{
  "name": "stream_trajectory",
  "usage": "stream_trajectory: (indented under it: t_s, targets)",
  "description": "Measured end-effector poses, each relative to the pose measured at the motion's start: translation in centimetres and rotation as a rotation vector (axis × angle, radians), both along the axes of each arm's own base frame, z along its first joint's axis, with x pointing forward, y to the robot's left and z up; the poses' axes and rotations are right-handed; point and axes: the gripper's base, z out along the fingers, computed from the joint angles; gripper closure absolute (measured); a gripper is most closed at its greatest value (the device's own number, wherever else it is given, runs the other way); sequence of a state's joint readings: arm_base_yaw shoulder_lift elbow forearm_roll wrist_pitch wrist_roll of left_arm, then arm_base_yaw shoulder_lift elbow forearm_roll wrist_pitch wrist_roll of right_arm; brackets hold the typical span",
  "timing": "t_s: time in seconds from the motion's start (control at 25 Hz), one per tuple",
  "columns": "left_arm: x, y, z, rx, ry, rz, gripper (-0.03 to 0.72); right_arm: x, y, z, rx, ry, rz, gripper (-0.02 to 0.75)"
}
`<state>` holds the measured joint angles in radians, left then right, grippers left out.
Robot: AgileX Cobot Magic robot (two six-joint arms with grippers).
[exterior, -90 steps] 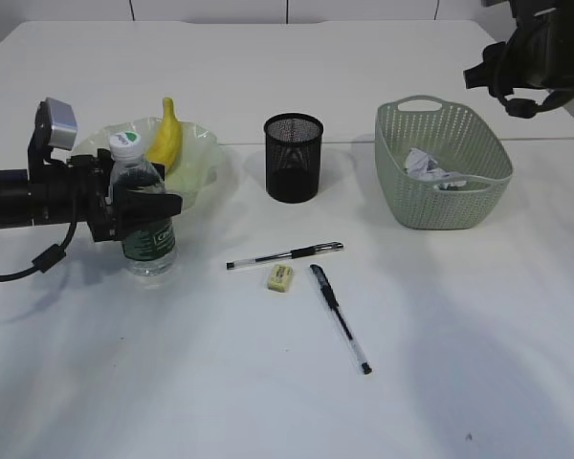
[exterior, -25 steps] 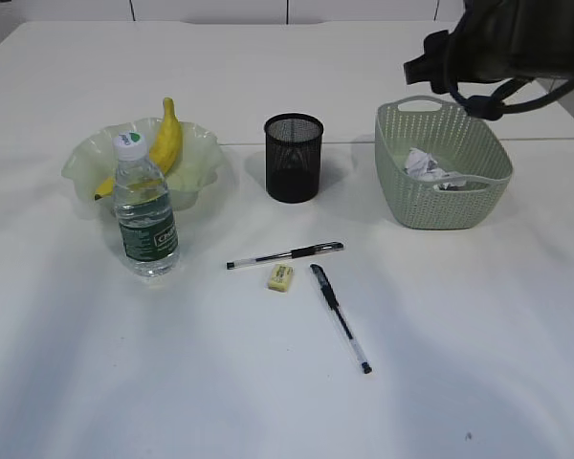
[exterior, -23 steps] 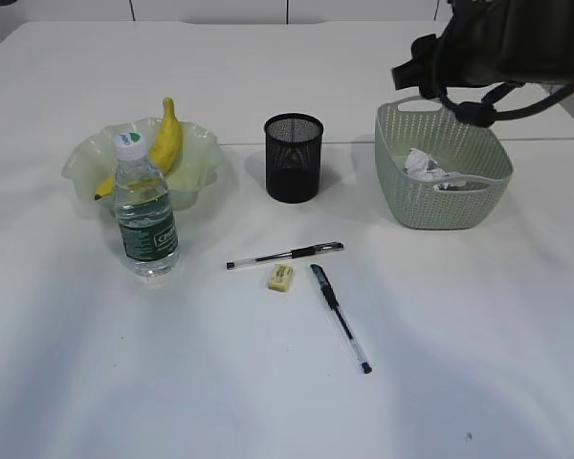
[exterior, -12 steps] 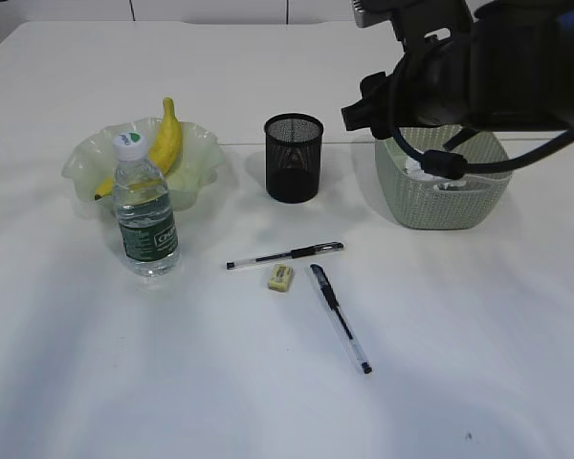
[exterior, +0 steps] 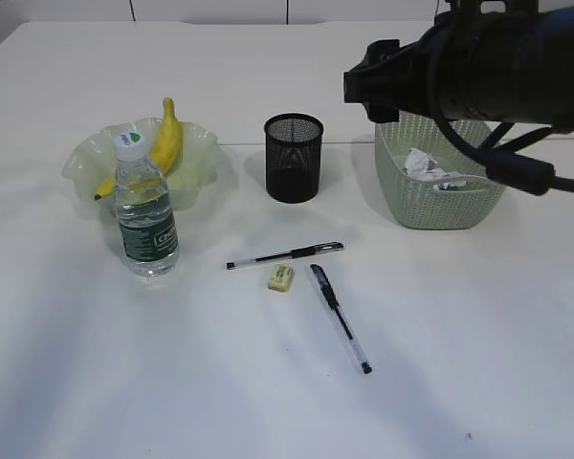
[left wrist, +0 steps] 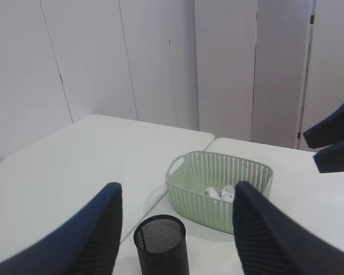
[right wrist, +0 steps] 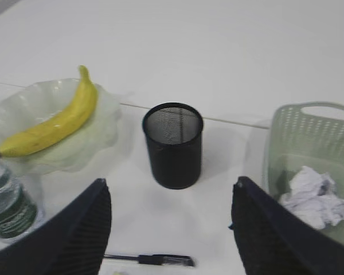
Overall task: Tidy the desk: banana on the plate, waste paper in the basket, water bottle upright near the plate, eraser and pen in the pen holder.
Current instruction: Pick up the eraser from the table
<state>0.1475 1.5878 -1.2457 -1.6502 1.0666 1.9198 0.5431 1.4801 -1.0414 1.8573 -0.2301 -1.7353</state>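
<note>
Still loose: eraser, small, light, likely grippy, so pinch its long sides; pen at its 12 is thin; both jaws released.

Bright, even light fills all views. The plain white flat tabletop shows mild glare and only faint, soft shadows beside the black metal mesh cylindrical cup. The wrist views look soft, with blurred dark fingers at their lower edges.
</note>
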Motion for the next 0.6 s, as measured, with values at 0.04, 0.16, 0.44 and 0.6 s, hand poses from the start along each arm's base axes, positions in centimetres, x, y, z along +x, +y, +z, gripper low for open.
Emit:
stream_trajectory:
  t_s: [0.04, 0.16, 0.44, 0.6]
  targets:
    - [0.0, 0.3, 0.0, -0.003, 0.011, 0.008, 0.262, -0.5, 0.1, 0.1, 0.03, 0.001, 0.026, 0.244]
    - [0.0, 1.0, -0.1, -0.01, 0.036, 0.029, 0.266, -1.3, 0.2, -0.1, 0.073, 0.015, 0.065, 0.244]
    - [0.0, 2.4, -0.4, 0.011, 0.061, 0.062, 0.314, -2.7, 0.3, -2.6, 0.083, 0.088, 0.152, 0.244]
    - [0.0, 2.6, -0.4, 0.011, 0.061, 0.069, 0.335, -3.7, 0.3, -3.9, 0.086, 0.127, 0.198, 0.244]
